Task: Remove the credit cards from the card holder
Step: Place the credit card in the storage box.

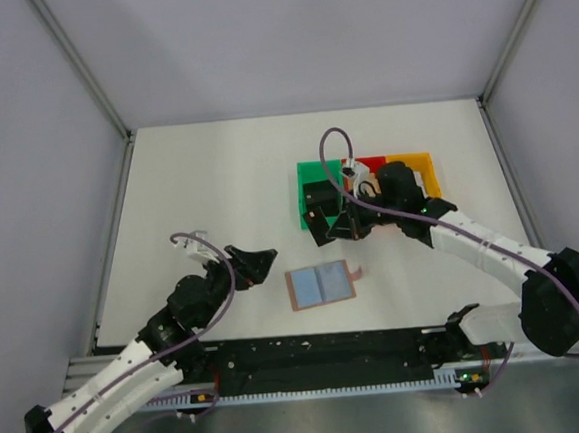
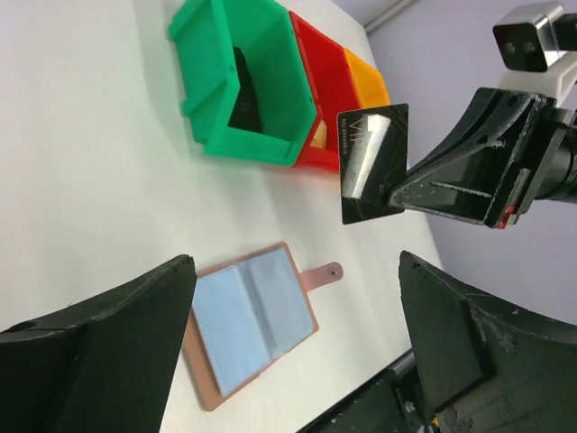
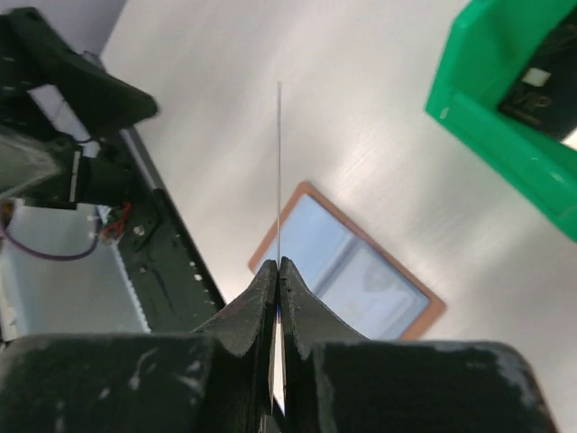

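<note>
Black card (image 2: 372,161): likely light, stiff, slippery; best pinched flat on both faces near one edge. Clamped so now in the right claw (image 3: 279,263), up off the tabletop (image 1: 217,182). Under that claw, the open wallet (image 1: 322,284). Just beyond, a green bin (image 2: 261,144) with a second card (image 3: 532,95). Empty left claw (image 1: 258,262) wide apart.

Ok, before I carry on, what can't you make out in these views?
- card holder pockets: whether anything remains inside; too small in top view, blurred in right wrist.
- green bin contents: its wall hides most in left wrist; frame edge cuts it in right wrist.
- red bin, yellow bin interiors: hidden behind the green bin in left wrist, partly under the right arm in top view.
- held credit card face: edge-on in right wrist.
</note>
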Robot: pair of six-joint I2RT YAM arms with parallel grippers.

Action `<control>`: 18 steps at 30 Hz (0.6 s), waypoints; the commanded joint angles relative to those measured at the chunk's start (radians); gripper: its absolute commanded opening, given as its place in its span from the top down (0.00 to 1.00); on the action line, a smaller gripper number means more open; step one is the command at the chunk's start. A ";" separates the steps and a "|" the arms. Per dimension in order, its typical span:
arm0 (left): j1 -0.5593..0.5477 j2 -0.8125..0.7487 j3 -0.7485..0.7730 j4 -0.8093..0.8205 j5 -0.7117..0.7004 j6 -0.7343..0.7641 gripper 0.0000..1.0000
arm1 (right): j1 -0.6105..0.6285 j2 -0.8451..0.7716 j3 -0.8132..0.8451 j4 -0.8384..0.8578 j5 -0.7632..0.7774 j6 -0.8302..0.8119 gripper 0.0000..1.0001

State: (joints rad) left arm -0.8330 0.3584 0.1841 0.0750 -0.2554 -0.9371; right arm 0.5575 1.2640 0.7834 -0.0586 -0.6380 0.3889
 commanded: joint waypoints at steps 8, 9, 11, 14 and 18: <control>0.076 0.289 0.618 -0.725 -0.159 0.455 0.01 | -0.037 0.204 0.468 -0.630 0.316 -0.568 1.00; 0.110 0.315 0.650 -0.750 -0.128 0.478 0.01 | -0.038 0.230 0.509 -0.662 0.331 -0.602 1.00; 0.211 0.332 0.681 -0.759 -0.006 0.532 0.01 | -0.034 0.277 0.586 -0.713 0.353 -0.659 1.00; 0.360 0.320 0.690 -0.739 0.079 0.610 0.01 | -0.034 0.348 0.668 -0.762 0.374 -0.764 1.00; 0.426 0.266 0.649 -0.676 0.065 0.695 0.01 | -0.034 0.449 0.799 -0.845 0.397 -0.890 1.00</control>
State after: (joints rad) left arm -0.4469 0.6823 0.8398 -0.6296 -0.2272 -0.3756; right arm 0.5270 1.6363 1.4551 -0.7799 -0.2882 -0.3138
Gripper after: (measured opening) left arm 0.986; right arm 0.006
